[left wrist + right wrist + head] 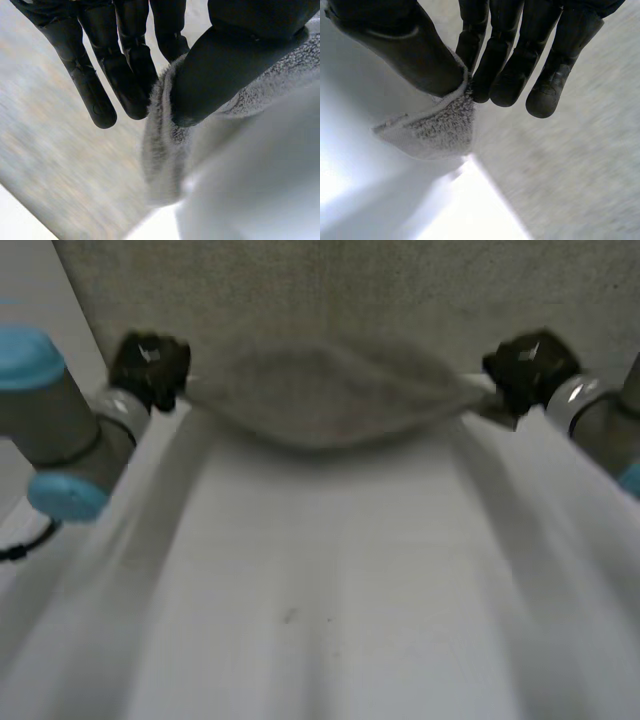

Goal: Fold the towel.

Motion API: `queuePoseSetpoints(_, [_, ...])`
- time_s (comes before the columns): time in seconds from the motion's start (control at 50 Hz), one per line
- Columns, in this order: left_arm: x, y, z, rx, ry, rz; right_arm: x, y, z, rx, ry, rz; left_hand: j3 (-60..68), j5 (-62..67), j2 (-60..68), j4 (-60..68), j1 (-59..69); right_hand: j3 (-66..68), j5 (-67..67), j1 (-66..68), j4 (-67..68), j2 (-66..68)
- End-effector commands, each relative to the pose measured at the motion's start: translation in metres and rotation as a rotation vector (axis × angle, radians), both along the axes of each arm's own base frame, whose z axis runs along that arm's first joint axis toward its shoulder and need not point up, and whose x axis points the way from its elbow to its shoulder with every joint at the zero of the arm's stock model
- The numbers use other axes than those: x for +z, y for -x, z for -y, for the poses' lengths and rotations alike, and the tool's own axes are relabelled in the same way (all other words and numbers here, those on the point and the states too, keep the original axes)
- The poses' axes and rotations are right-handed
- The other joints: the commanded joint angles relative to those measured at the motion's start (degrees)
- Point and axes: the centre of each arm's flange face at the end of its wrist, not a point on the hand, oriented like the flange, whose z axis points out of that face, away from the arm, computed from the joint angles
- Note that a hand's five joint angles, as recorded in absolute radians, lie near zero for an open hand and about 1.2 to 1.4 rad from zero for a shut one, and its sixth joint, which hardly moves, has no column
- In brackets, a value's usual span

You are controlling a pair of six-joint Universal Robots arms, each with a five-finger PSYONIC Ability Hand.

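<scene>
You see the left hand (148, 368) and right hand (530, 367) each pinching a towel (330, 570) corner between thumb and fingers (125, 75), the cloth spread between them.

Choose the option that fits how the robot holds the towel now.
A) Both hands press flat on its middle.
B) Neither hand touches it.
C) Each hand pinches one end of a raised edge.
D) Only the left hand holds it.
C: the left hand and the right hand each pinch the towel between thumb and fingers, and its edge sags between them.
</scene>
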Motion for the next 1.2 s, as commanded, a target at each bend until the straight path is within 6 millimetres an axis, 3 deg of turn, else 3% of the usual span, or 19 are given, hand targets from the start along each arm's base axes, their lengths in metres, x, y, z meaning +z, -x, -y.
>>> queuePoseSetpoints(0.02, [-0.101,-0.002,-0.011,-0.021,-0.158,0.152,-0.098,0.001,-0.005,0.014,-0.133,-0.124,10.3,10.4,10.2,10.1,10.8,3.2,2.1,2.9,2.7,2.9])
queuePoseSetpoints(0.08, [-0.120,-0.004,-0.018,-0.024,-0.197,0.228,-0.112,0.002,-0.009,0.014,-0.169,-0.148,10.3,10.4,10.2,10.1,10.8,3.2,2.1,2.9,2.7,2.9])
queuePoseSetpoints(0.16, [-0.128,-0.009,-0.030,-0.032,-0.232,0.295,-0.104,0.005,-0.014,0.007,-0.173,-0.160,10.3,10.4,10.2,10.1,10.8,3.2,2.1,2.9,2.7,2.9])
queuePoseSetpoints(0.22, [-0.100,-0.019,-0.051,-0.030,-0.222,0.341,-0.073,0.014,-0.042,0.006,-0.239,-0.186,10.3,10.4,10.2,10.1,10.8,3.2,2.1,2.9,2.7,2.9])
queuePoseSetpoints(0.28, [-0.091,-0.022,-0.060,-0.030,-0.228,0.347,-0.063,0.017,-0.055,0.012,-0.272,-0.206,10.3,10.4,10.2,10.1,10.8,3.2,2.1,2.9,2.7,2.9])
queuePoseSetpoints(0.32, [-0.071,-0.031,-0.086,-0.029,-0.245,0.356,-0.051,0.026,-0.090,0.034,-0.367,-0.271,10.3,10.4,10.2,10.1,10.8,3.2,2.1,2.9,2.7,2.9])
queuePoseSetpoints(0.34, [-0.071,-0.031,-0.086,-0.029,-0.245,0.356,-0.051,0.026,-0.090,0.034,-0.367,-0.271,10.3,10.4,10.2,10.1,10.8,3.2,2.1,2.9,2.7,2.9])
queuePoseSetpoints(0.38, [-0.056,-0.040,-0.120,-0.039,-0.316,0.373,-0.040,0.037,-0.130,0.072,-0.462,-0.367,10.3,10.4,10.2,10.1,10.8,3.2,2.1,2.9,2.7,2.9])
queuePoseSetpoints(0.44, [-0.053,-0.044,-0.140,-0.055,-0.367,0.386,-0.037,0.043,-0.150,0.101,-0.511,-0.427,10.3,10.4,10.2,10.1,10.8,3.2,2.1,2.9,2.7,2.9])
queuePoseSetpoints(0.48, [-0.040,-0.048,-0.172,-0.117,-0.403,0.416,-0.029,0.056,-0.177,0.158,-0.563,-0.532,10.3,10.4,10.2,10.1,10.8,3.2,2.1,2.9,2.7,2.9])
queuePoseSetpoints(0.52, [-0.033,-0.048,-0.180,-0.147,-0.382,0.429,-0.022,0.061,-0.180,0.162,-0.538,-0.565,10.3,10.4,10.2,10.1,10.8,3.2,2.1,2.9,2.7,2.9])
queuePoseSetpoints(0.6, [-0.023,-0.053,-0.175,-0.155,-0.314,0.448,-0.013,0.066,-0.169,0.126,-0.441,-0.559,10.3,10.4,10.2,10.1,10.8,3.2,2.1,2.9,2.7,2.9])
queuePoseSetpoints(0.66, [-0.027,-0.056,-0.156,-0.139,-0.288,0.446,-0.009,0.066,-0.149,0.078,-0.366,-0.506,10.3,10.4,10.2,10.1,10.8,3.2,2.1,2.9,2.7,2.9])
queuePoseSetpoints(0.7, [-0.040,-0.052,-0.133,-0.134,-0.302,0.450,-0.027,0.062,-0.124,0.068,-0.368,-0.467,10.3,10.4,10.2,10.1,10.8,3.2,2.1,2.9,2.7,2.9])
queuePoseSetpoints(0.82, [-0.053,-0.036,-0.105,-0.133,-0.300,0.464,-0.042,0.052,-0.091,0.054,-0.339,-0.436,10.3,10.4,10.2,10.1,10.8,3.2,2.1,2.9,2.7,2.9])
queuePoseSetpoints(0.86, [-0.060,-0.029,-0.082,-0.114,-0.282,0.470,-0.056,0.037,-0.073,0.065,-0.317,-0.409,10.3,10.4,10.2,10.1,10.8,3.2,2.1,2.9,2.7,2.9])
queuePoseSetpoints(0.98, [-0.065,-0.019,-0.047,-0.090,-0.230,0.446,-0.065,0.023,-0.040,0.026,-0.221,-0.362,10.3,10.4,10.2,10.1,10.8,3.2,2.1,2.9,2.7,2.9])
queuePoseSetpoints(1.02, [-0.071,-0.005,-0.030,-0.097,-0.186,0.436,-0.072,0.014,-0.021,0.004,-0.156,-0.337,10.3,10.4,10.2,10.1,10.8,3.2,2.1,2.9,2.7,2.9])
queuePoseSetpoints(1.2, [-0.091,0.013,0.009,-0.026,-0.123,0.438,-0.091,-0.004,0.012,-0.051,-0.050,-0.327,10.3,10.4,10.2,10.1,10.8,3.2,2.1,2.9,2.7,2.9])
